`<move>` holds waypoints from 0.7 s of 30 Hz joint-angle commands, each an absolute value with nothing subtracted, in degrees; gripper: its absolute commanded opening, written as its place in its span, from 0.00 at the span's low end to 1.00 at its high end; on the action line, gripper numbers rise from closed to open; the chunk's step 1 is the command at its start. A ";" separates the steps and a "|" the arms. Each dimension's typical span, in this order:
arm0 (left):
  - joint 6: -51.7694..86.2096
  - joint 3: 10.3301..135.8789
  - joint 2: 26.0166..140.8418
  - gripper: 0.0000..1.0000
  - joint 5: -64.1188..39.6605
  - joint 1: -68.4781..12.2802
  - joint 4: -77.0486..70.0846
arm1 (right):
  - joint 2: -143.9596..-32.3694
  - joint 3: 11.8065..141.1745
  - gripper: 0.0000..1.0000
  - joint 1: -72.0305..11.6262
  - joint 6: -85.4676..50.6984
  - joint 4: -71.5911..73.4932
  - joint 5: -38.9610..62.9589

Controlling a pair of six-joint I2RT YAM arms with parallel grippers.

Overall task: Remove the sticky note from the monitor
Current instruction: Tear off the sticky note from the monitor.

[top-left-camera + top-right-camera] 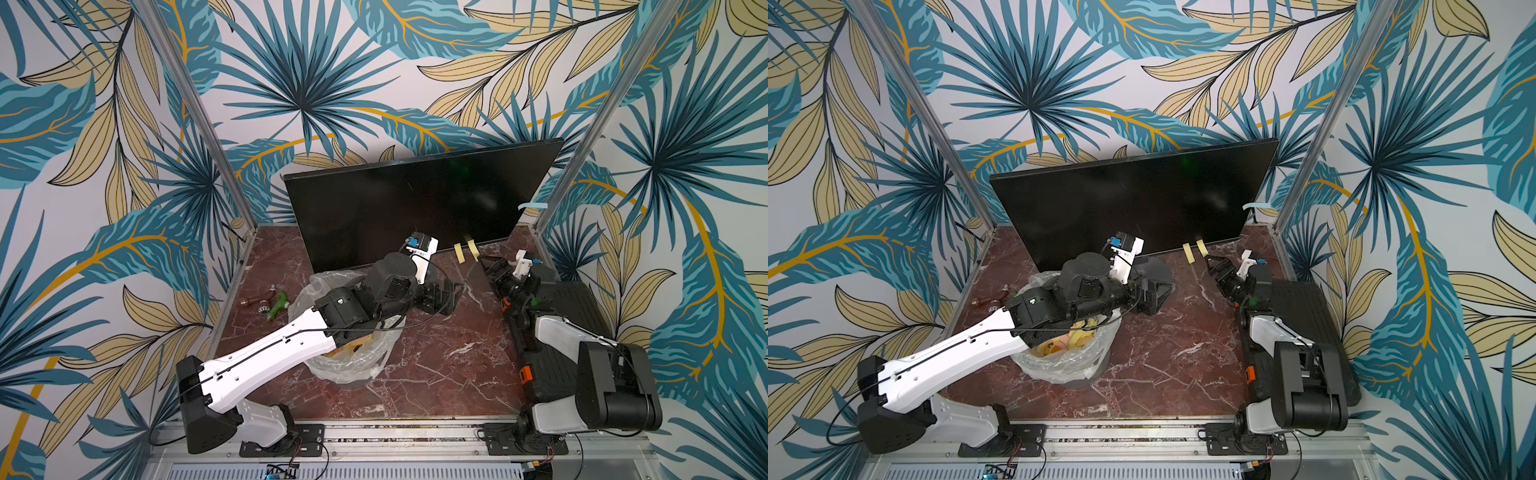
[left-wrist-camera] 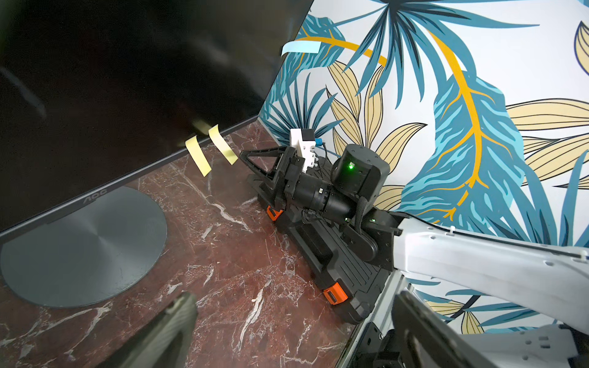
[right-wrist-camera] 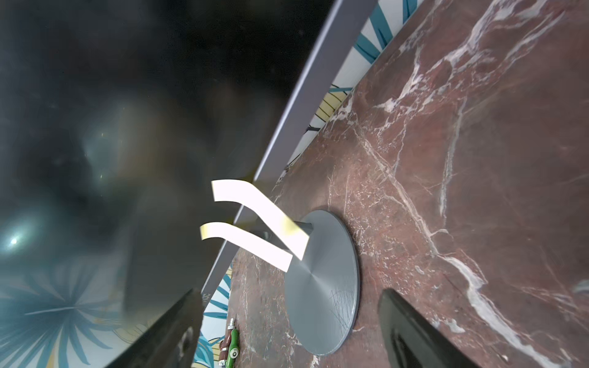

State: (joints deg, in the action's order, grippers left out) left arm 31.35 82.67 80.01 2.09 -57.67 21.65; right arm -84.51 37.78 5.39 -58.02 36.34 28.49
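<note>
Left wrist: yellow sticky notes (image 2: 198, 156), lengthwise downward

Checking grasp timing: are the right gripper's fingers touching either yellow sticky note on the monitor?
Apart. The right wrist view shows both yellow sticky notes ahead, between the open fingers, with visible gaps to each finger.

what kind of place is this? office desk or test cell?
Looks like a staged robot test cell, not an office: leaf-print backdrop walls, aluminium frame posts, and a monitor with sticky notes on a marble-pattern tabletop.
</note>
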 commanded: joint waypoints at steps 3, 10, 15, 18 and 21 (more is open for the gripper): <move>30.41 84.70 80.62 1.00 1.22 -57.83 20.38 | -88.06 40.89 0.87 5.67 -59.61 42.38 31.81; 30.45 84.90 81.03 1.00 1.36 -57.83 20.57 | -91.99 43.64 0.81 5.68 -60.94 44.64 33.40; 30.63 84.90 81.07 1.00 1.34 -57.83 20.67 | -94.33 44.69 0.75 5.71 -62.29 46.89 34.51; 30.76 84.90 81.09 1.00 1.28 -57.83 20.66 | -94.94 44.75 0.70 5.71 -62.74 47.62 34.82; 30.82 84.99 81.07 1.00 1.19 -57.83 20.68 | -95.18 44.66 0.63 5.72 -63.08 48.13 35.16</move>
